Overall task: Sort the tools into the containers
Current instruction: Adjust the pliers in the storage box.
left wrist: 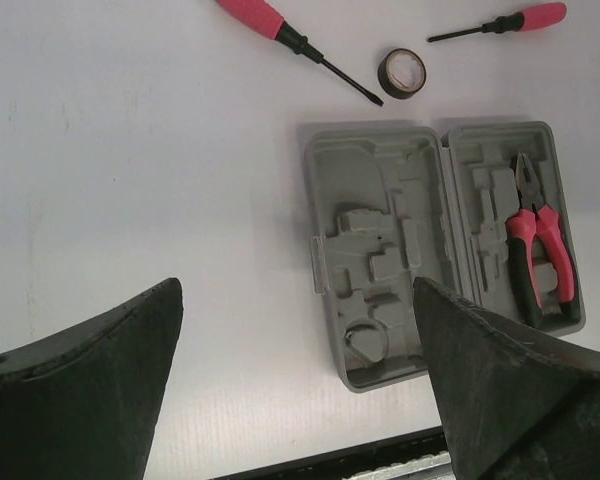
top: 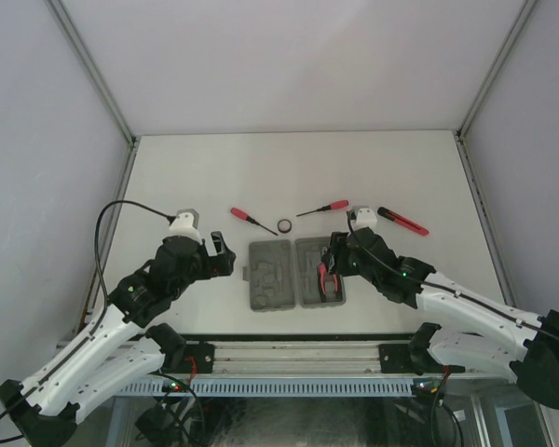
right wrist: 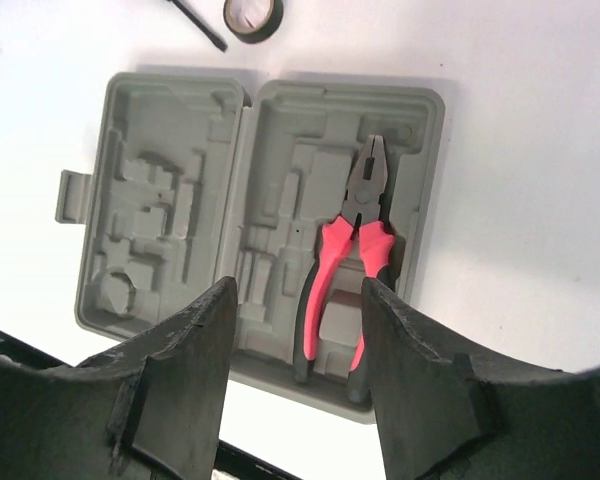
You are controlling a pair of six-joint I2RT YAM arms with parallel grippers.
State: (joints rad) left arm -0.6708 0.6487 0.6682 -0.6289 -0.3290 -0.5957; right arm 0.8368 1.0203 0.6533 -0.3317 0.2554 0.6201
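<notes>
Two fingers spread wide marked the left gripper, which hovered empty just left of the grey case. The case lay open, with the red-handled pliers resting in a recess of its right half. Beyond it lay one screwdriver, the black ring and a second screwdriver. The right gripper hung over the pliers, jaws apart, gripping nothing. Farthest right lay the red-black stick tool.

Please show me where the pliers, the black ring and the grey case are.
pliers [right wrist: 330, 255], right wrist view, on one red handle.
black ring [left wrist: 387, 80], left wrist view, on its outer band.
grey case [left wrist: 365, 175], left wrist view, on its bare left half.
</notes>
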